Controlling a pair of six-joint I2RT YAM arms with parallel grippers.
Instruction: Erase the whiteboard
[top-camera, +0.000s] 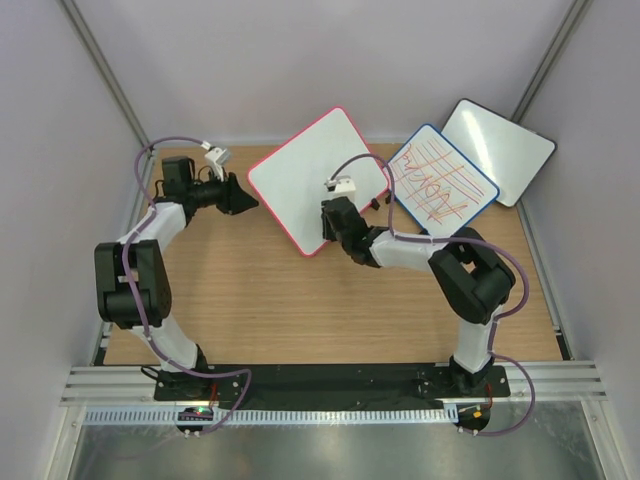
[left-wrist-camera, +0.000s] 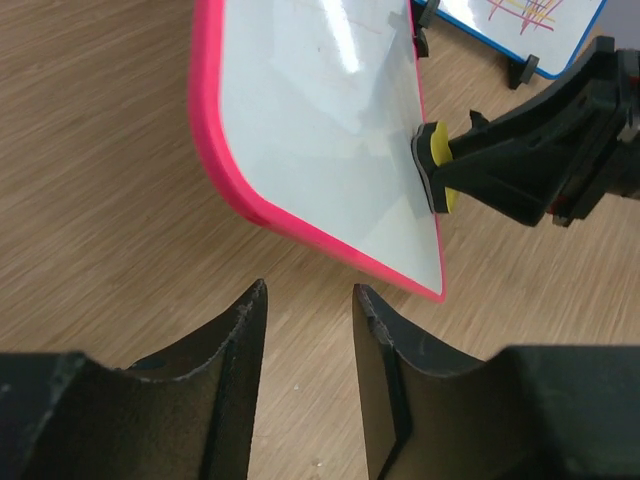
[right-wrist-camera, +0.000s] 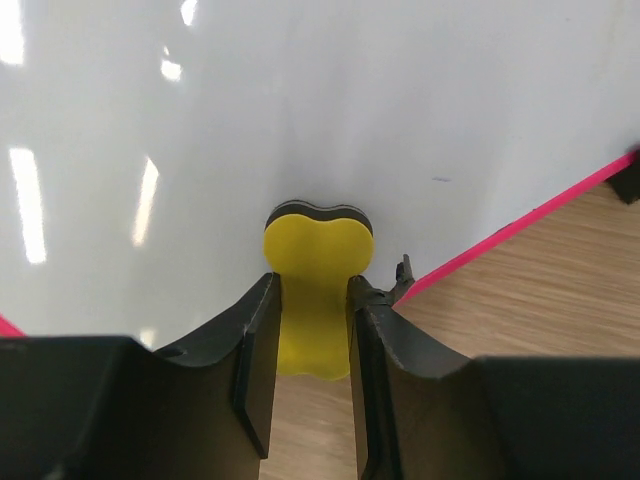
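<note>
The whiteboard (top-camera: 305, 170) with the red-pink frame lies tilted at the back middle of the table, its white face blank. It also shows in the left wrist view (left-wrist-camera: 310, 120) and fills the right wrist view (right-wrist-camera: 300, 110). My right gripper (top-camera: 333, 222) is shut on a yellow eraser (right-wrist-camera: 315, 275) with a black felt face, which presses on the board near its near right edge. The eraser also shows in the left wrist view (left-wrist-camera: 438, 165). My left gripper (top-camera: 243, 200) is open and empty just left of the board's left corner, its fingertips (left-wrist-camera: 255, 300) above bare wood.
A blue-framed board (top-camera: 440, 180) with red and orange lines lies right of the whiteboard. A black-framed blank board (top-camera: 500, 148) lies at the back right. Grey walls close in the wooden table (top-camera: 280, 310) on three sides.
</note>
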